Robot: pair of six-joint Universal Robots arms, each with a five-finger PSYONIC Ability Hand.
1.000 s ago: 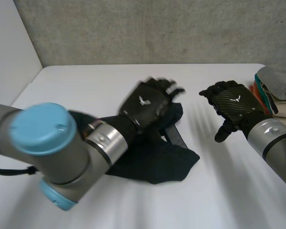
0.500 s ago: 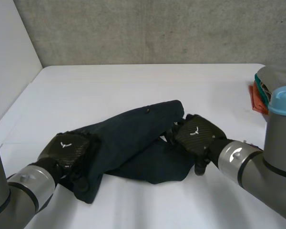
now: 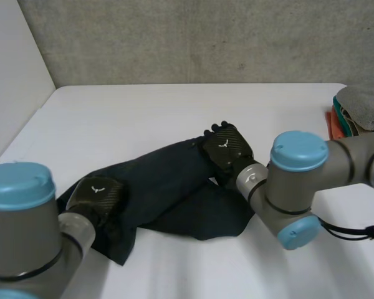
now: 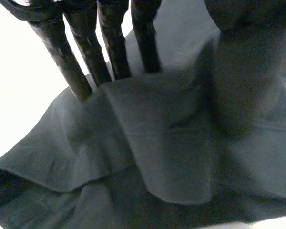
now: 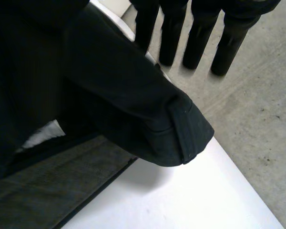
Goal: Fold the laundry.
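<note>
Up the dark garment [image 3: 168, 177] my right hand [image 3: 232, 154] has slid, its grip I cannot tell; my left hand [image 3: 96, 199] pinches the near end. A white emblem [image 3: 223, 144] marks each.

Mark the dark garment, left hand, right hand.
dark garment [image 3: 168, 175]: head view, middle of the top layer.
left hand [image 3: 95, 194]: head view, its back.
right hand [image 3: 227, 147]: head view, its back.

The head camera sits behind and between the arms, looking down toward 12 o'clock across the tabletop [image 3: 143, 106] to a concrete wall [image 3: 206, 37]. Each wrist camera looks from very near along its own hand: the left hand [image 4: 115, 45] at the 8 o'clock end of the dark garment [image 3: 168, 174], the right hand [image 5: 200, 33] at its 1 o'clock end. All three views share that garment.
</note>
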